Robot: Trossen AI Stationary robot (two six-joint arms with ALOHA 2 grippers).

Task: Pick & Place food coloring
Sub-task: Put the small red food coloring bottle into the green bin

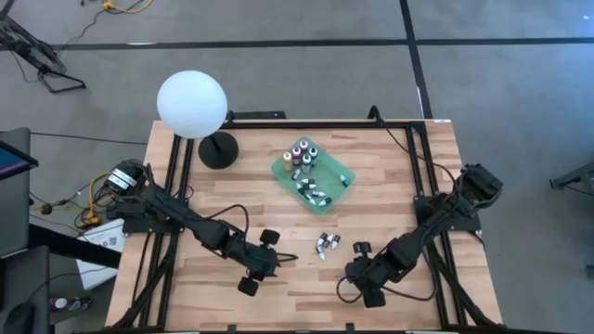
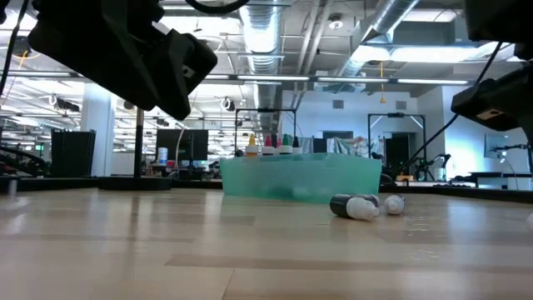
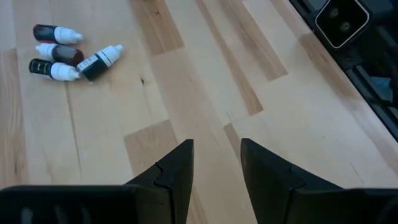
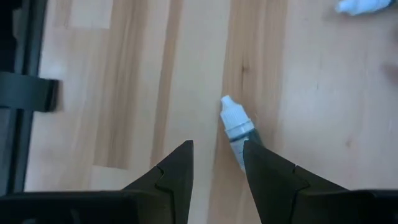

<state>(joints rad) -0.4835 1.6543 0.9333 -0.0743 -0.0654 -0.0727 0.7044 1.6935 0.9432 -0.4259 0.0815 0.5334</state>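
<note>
Several food coloring bottles lie in a small cluster (image 1: 326, 244) on the wood table, between my two grippers; the left wrist view shows them (image 3: 67, 56) dark-bodied with white caps. More bottles stand and lie in the green tray (image 1: 281, 170). My left gripper (image 1: 286, 258) hovers open over bare wood (image 3: 216, 162), to the cluster's left. My right gripper (image 1: 347, 270) is open and points steeply down over a single dark bottle with a white cap (image 4: 235, 122), which lies on its side. Its cap sits in the gap and its body is hidden behind one finger (image 4: 273, 174). My right gripper stands over the lone bottle, whose body (image 4: 244, 138) runs under one fingertip. I cannot tell whether the finger touches it. The bottle rests flat on the table.
A white globe lamp (image 1: 192, 105) on a black base stands at the far left of the table. Black frame rails (image 1: 174, 176) run along both sides. In the low view the tray (image 2: 300, 177) stands behind two lying bottles (image 2: 354, 207).
</note>
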